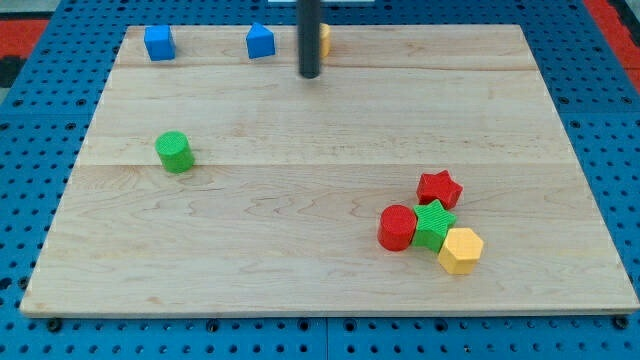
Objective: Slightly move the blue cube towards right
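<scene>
Blocks sit both scattered and clustered on our wooden counter (330, 110). Along the top edge, near the top-left corner, we see the blue cube (159, 43), and to its right, apart from it, a blue block with a peaked top (261, 41). Our rod carries no jaws, so there is nothing to open or clench. My tip (309, 75) stands just right of the peaked blue block and well right of the cube, touching neither. A yellow block (324, 39) peeks out from behind the rod. A green cylinder (175, 151) stands alone toward the left edge. Toward the bottom-right corner, a red star (439, 188), red cylinder (397, 227), green star (434, 223) and yellow hexagon (461, 250) cluster tightly together.
</scene>
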